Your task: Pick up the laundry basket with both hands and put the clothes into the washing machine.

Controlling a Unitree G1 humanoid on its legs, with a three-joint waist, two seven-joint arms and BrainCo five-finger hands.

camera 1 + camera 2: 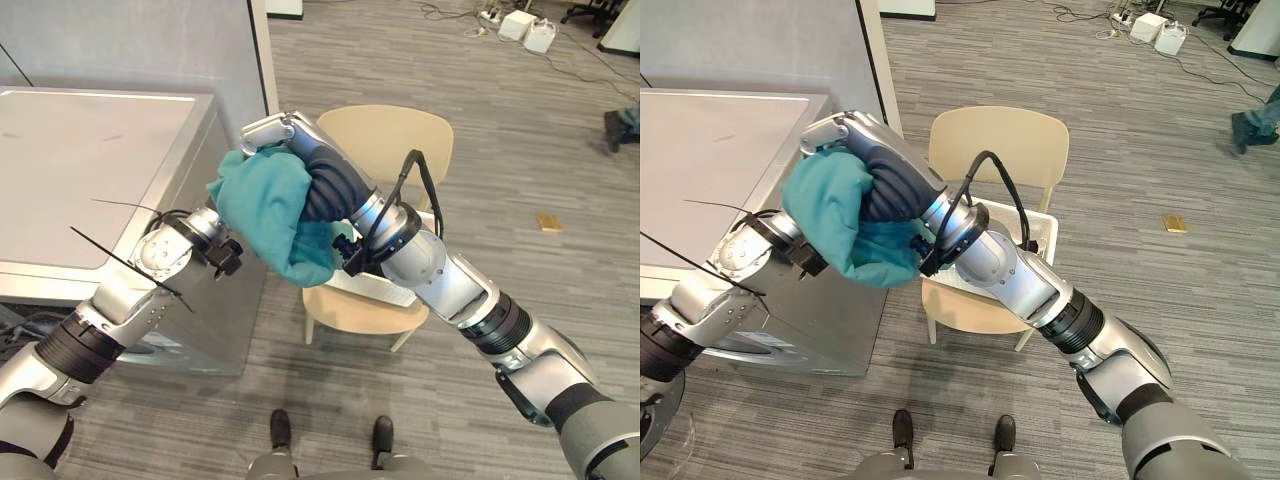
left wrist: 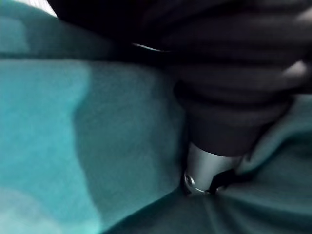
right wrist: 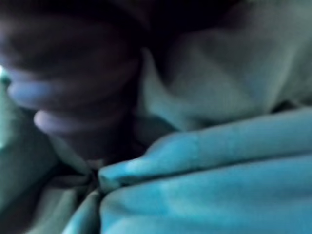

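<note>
A bundle of teal cloth [image 1: 268, 212] hangs in the air in front of the silver washing machine [image 1: 80, 170], beside its right front corner. My right hand [image 1: 275, 132] reaches in from the lower right and curls over the top of the bundle, its dark ribbed cover [image 1: 890, 185] pressed into the cloth. The left arm comes up from the lower left; its hand is buried behind the teal cloth [image 2: 58, 136], past the wrist [image 1: 215, 245]. A white laundry basket [image 1: 1042, 228] rests on the seat of a beige chair [image 1: 390, 135], mostly hidden by my right arm.
The washer's flat lid [image 1: 710, 150] is at the left, with a grey partition [image 1: 150, 40] behind it. White power boxes and cables [image 1: 525, 25] lie on the carpet far right. A small tan object [image 1: 548, 222] lies on the floor, and a person's shoe [image 1: 620, 125] is at the right edge.
</note>
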